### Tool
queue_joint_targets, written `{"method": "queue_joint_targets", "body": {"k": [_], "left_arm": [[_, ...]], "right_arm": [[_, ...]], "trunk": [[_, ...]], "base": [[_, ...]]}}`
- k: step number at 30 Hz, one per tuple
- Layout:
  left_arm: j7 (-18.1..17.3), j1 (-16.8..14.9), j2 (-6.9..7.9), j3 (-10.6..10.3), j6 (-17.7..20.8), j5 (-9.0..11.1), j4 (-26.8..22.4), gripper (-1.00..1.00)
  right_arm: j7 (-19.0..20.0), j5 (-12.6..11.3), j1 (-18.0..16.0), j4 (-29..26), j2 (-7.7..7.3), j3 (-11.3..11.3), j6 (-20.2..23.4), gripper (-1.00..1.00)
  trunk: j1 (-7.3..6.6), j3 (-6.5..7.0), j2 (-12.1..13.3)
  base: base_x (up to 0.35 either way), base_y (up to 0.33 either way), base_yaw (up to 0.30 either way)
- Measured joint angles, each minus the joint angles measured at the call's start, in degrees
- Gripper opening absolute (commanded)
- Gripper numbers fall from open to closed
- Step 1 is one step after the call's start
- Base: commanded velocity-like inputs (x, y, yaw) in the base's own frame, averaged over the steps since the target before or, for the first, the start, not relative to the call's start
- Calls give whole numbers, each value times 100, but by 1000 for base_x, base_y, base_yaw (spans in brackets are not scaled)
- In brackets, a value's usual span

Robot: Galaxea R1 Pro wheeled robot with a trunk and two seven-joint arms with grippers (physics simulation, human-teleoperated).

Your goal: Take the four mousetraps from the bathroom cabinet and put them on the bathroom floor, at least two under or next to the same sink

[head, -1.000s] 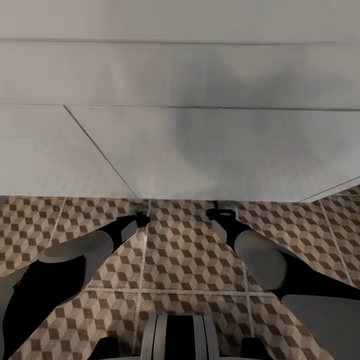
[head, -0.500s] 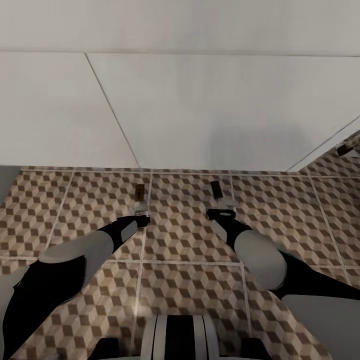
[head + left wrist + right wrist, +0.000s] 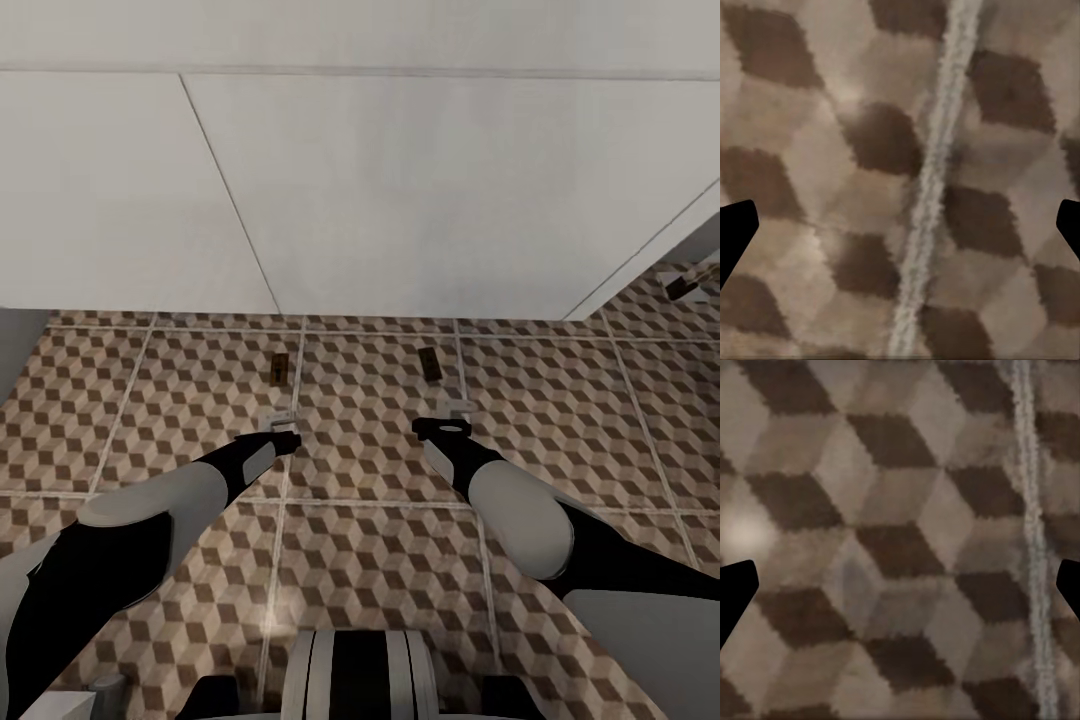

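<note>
Two mousetraps are seen lying flat on the bathroom floor (image 3: 380, 470) in the head view. One mousetrap (image 3: 279, 368) lies on the tile ahead of the left gripper (image 3: 281, 424), just beside a grout line. The second mousetrap (image 3: 431, 363) lies ahead of the right gripper (image 3: 456, 408), also close to a grout line. Both are set near the foot of the sink (image 3: 420, 190), whose flat white fronts are seen across the upper half of the head view; whether they are under its edge or just in front of it cannot be told. The two traps are well apart from each other, roughly level in the row of tiles nearest the sink.

A third small brown object (image 3: 686, 287) is noted at the far right edge of the head view, on the floor past the sink's right corner; it is too small and cut off to be identified with certainty.

The left gripper is held low over the floor, apart from the nearer trap. In the left wrist view, its dark fingertips (image 3: 736, 232) are seen at opposite edges, spread wide, with only cube-patterned tile and a grout line between them. The right gripper is likewise held over the floor, short of its trap. In the right wrist view, the fingertips (image 3: 736, 592) are spread wide over bare tile, nothing being pinched.
</note>
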Motion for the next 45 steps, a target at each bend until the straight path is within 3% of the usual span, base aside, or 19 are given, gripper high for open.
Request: {"method": "queue_joint_targets", "body": {"k": [34,45], "left_arm": [[-9,33,-9,-9,-3,-6,-15,100],[3,314,-45,-18,-95,2,-176,100]], "right_arm": [[4,0,8,0,0,6,-5,100],[4,5,55,-1,0,13,-106,100]], "trunk": [[0,0,0],[0,0,0]], "base": [[-2,0,0],[0,0,0]]}}
